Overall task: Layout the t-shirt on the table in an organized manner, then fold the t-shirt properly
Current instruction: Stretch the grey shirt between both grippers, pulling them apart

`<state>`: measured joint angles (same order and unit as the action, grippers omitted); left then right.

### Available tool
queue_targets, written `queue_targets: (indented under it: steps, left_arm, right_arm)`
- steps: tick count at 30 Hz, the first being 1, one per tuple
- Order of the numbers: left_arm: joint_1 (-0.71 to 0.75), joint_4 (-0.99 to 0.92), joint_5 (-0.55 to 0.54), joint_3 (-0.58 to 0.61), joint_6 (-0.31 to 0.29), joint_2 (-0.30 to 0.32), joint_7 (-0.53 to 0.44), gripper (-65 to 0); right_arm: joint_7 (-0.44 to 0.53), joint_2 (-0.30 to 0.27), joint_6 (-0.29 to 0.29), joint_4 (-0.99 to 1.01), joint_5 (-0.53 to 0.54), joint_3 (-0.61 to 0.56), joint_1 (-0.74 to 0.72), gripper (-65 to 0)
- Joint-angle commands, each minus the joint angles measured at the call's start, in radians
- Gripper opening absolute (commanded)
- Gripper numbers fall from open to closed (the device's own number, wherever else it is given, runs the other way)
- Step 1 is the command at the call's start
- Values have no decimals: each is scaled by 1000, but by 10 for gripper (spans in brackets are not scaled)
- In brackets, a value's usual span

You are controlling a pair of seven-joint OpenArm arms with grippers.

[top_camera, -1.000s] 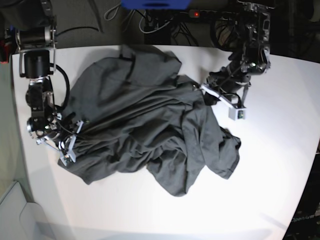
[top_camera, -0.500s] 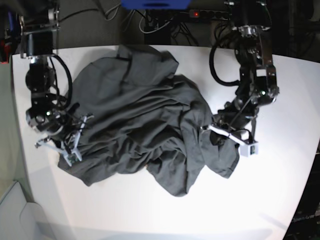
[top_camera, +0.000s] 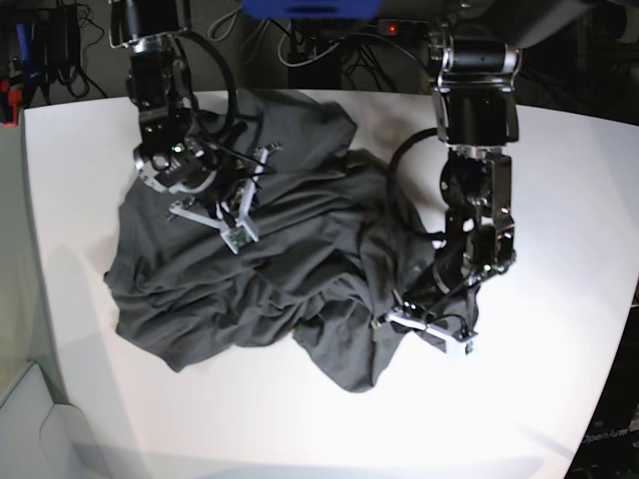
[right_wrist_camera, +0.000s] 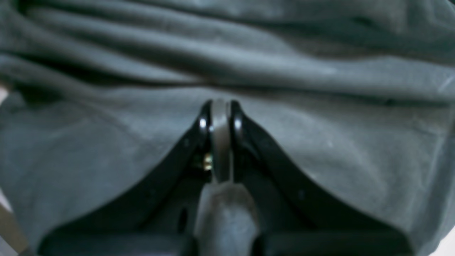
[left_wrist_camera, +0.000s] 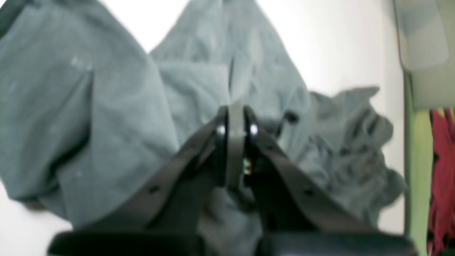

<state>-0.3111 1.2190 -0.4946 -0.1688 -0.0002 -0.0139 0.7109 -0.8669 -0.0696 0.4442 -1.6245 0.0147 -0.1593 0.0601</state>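
The dark grey t-shirt [top_camera: 300,249] lies crumpled in deep folds across the middle of the white table [top_camera: 300,429]. My right gripper [top_camera: 222,200] hangs low over the shirt's upper left part. In the right wrist view the right gripper [right_wrist_camera: 220,105] is shut, its fingertips together above the t-shirt [right_wrist_camera: 320,142], with no fold seen between them. My left gripper [top_camera: 414,317] sits at the shirt's lower right edge. Seen from the left wrist, that gripper [left_wrist_camera: 233,110] is also shut, over the rumpled t-shirt [left_wrist_camera: 106,106] with bare table [left_wrist_camera: 337,42] beyond.
A power strip [top_camera: 391,28], cables and a blue object [top_camera: 310,8] lie behind the table's far edge. The left wrist view shows a table edge with a green strip [left_wrist_camera: 419,160] and something red [left_wrist_camera: 442,170] past it.
My right gripper swung from the shirt's lower left edge up onto its upper left part. My left gripper travelled down the shirt's right side toward the front, and the right-hand flap stayed about where it was.
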Motion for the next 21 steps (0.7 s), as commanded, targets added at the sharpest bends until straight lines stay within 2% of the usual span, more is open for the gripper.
queue_targets:
  steps: [1,3,7,12,15,21]
  left_arm:
    - [-20,-15,-5,-4,-1,12,-33,-647]
    - [-20,-71,24,-4,-1,16,-69,-647]
    - [5,-83,110,-7,-1,41,-76,-647]
    - [59,-75,124,-15,-1,94,-78,-647]
    - [128,-11,123,-36,-1,128,-76,-647]
    - [238,147,123,-154,-2,136,-76,-647]
  right_arm:
    - [12,-9,-5,16,1,4,-10,-650]
    - [30,-17,-5,71,1,8,-22,-650]
    - [76,-72,-5,132,0,10,-27,-650]
    - [88,-151,-5,214,0,31,-76,-650]
    - [100,-178,-5,241,0,89,-96,-650]
    - [114,-240,-5,238,1,114,-111,-650]
